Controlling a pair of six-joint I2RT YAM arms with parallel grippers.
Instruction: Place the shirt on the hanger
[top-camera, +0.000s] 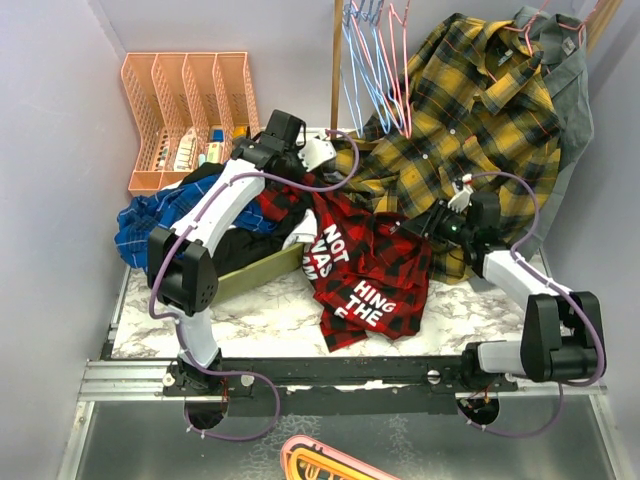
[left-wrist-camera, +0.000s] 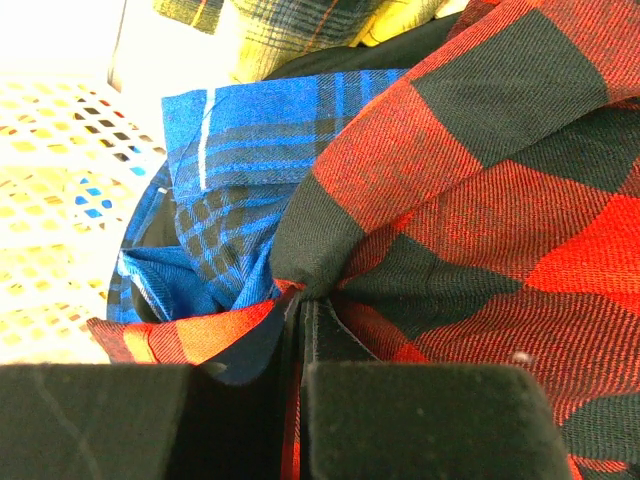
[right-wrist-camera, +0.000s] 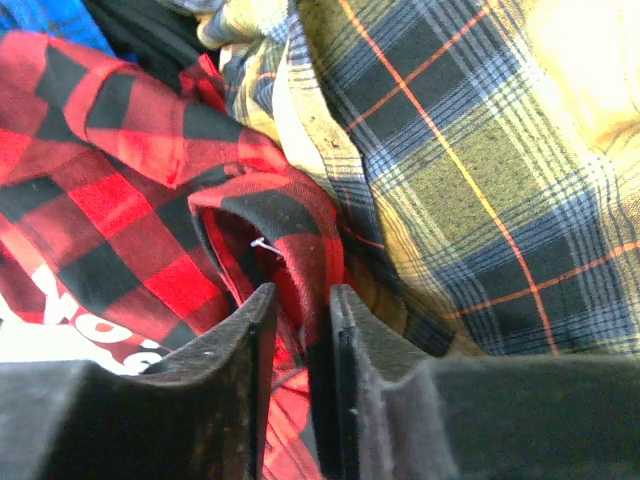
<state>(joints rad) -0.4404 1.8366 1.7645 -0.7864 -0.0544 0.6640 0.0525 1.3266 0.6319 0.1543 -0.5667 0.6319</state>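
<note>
The red-and-black plaid shirt (top-camera: 365, 265) lies crumpled mid-table, with white lettering showing. My left gripper (top-camera: 297, 188) is shut on a fold of its fabric (left-wrist-camera: 450, 230) at its far left end, jaws pressed together (left-wrist-camera: 300, 312). My right gripper (top-camera: 415, 228) is opening at a folded edge at the shirt's right side (right-wrist-camera: 290, 235), with cloth between the jaws (right-wrist-camera: 303, 300). A pink-red wire hanger (top-camera: 402, 70) hangs at the back among light blue ones, apart from both grippers.
A blue plaid shirt (top-camera: 150, 215) lies left, also in the left wrist view (left-wrist-camera: 240, 150). A yellow plaid shirt (top-camera: 470, 100) and a grey shirt (top-camera: 572, 95) hang at the back right. An orange basket (top-camera: 190, 90) stands back left. An olive tray (top-camera: 262, 268) sits under the clothes.
</note>
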